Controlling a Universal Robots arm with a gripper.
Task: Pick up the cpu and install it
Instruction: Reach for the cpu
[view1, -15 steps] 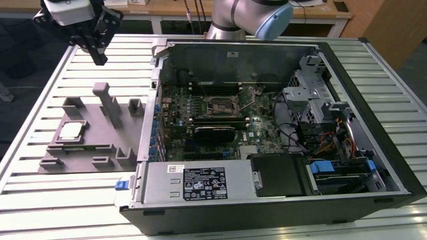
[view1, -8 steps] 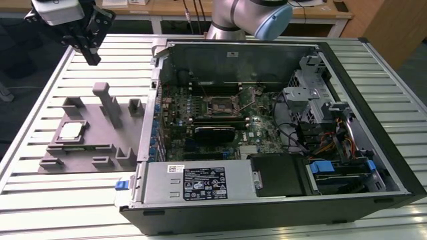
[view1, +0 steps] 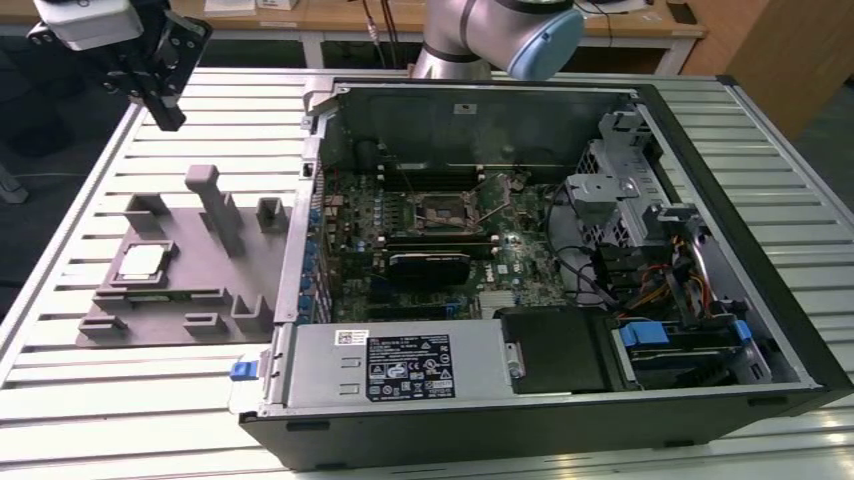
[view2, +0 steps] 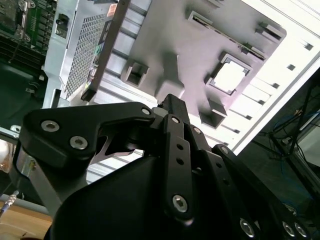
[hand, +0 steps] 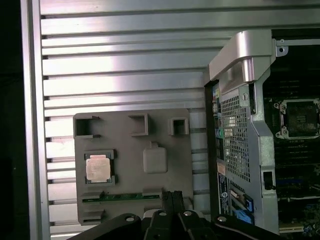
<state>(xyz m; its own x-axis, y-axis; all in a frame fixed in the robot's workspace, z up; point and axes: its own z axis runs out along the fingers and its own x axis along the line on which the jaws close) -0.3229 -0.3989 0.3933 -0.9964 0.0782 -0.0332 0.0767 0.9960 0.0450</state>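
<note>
In the exterior view the gripper (view1: 167, 118) hangs in the air above the slatted metal table (view1: 214, 100), at about 12 o'clock from the cpu (view1: 142, 262) and well apart from it. In the first wrist view its fingers (hand: 168, 196) are pressed together and we see nothing between them. The cpu lies flat in a square pocket of a grey holder plate (view1: 160, 320), silvery top plate up, and this plate rests on the table at 9 o'clock from the open computer case (view1: 467, 120), just beside it. Inside the case, the black socket (view1: 447, 212) sits on the green board with its metal frame around it. Between the cpu and the socket stand a tall grey post (view1: 207, 195) of the holder plate, some lower grey blocks, and then the side wall of the case. At 6 o'clock from the socket we see a dark card and the grey power supply (view1: 400, 365); at 3 o'clock there are drive cages and coloured cables. In the first wrist view a thin green strip (hand: 125, 196) lies in the plate near the cpu.
</note>
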